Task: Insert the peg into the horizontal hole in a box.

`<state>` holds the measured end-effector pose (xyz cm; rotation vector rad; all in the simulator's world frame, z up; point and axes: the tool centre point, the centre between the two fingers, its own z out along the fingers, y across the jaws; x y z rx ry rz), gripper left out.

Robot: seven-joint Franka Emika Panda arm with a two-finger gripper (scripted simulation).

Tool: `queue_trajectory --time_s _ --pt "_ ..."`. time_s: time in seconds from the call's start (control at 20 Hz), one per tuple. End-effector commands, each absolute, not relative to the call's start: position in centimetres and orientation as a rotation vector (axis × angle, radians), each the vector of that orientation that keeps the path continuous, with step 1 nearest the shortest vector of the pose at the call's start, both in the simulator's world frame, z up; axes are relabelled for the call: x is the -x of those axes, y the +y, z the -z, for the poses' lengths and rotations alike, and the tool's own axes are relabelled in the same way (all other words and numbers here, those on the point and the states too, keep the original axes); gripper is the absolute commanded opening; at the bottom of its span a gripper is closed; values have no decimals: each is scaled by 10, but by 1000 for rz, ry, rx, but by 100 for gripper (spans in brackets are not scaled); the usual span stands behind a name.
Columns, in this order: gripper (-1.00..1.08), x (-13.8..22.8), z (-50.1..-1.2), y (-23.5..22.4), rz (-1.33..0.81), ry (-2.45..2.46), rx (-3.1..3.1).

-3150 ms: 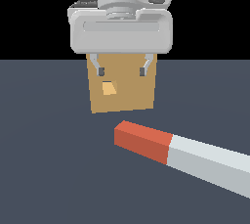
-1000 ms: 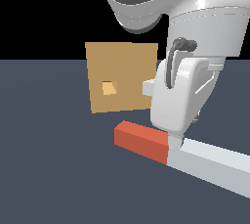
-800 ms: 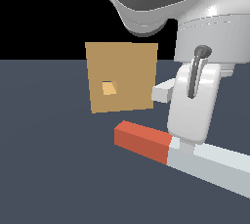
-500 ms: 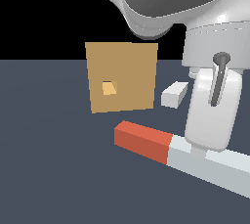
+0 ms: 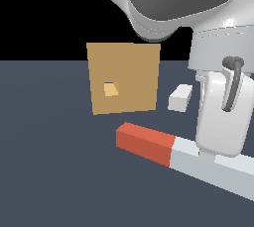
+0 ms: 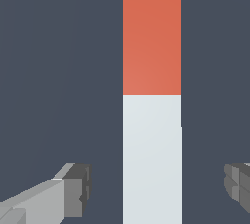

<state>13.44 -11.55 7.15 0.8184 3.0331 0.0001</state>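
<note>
Claw (image 6: pixel 156 189) is spread wide, released, holding nothing. In the wrist view its two dark-tipped fingers (image 6: pixel 78 189) sit on either side of the peg (image 6: pixel 151 120), each with a clear gap of worktop (image 6: pixel 58 71) between pad and bar, no contact. The peg's pale part runs between the fingers, not centred: the gap on one side looks a bit wider than on the other.

In the exterior view the claw body (image 5: pixel 221 117) hangs low over the peg's pale section, near the red/white seam, toward the exterior view's right. The wrist camera shows as a pale block behind the peg, apart from it. Cannot tell whether the near finger's tip touches the peg's top face; it looks very close.

Peg (image 5: pixel 168 149): long square-section bar lying flat on the dark grey-blue worktop (image 5: pixel 49 171), short red-orange end pointing to the exterior view's left, longer pale grey-white rest running off toward the right edge.

Box (image 5: pixel 124 77): tan-brown flat-faced block standing upright behind the peg, well apart from it. Hole (image 5: pixel 111 89): small lighter orange-tan squarish opening on the box face, toward the face's left, below mid-height. Peg is outside the hole, not lined up with it.
</note>
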Motion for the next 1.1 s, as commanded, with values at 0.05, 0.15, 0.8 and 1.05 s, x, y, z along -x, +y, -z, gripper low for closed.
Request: queue_trajectory --time_s 0.05,0.15,0.8,1.05 --pt "100 -134 -66 -115 0 3034 -818" --pt "100 -134 -58 -115 0 3034 -817" --pt "100 -135 -22 -115 0 3034 -813" --pt "-100 -135 -22 -115 0 3034 -813"
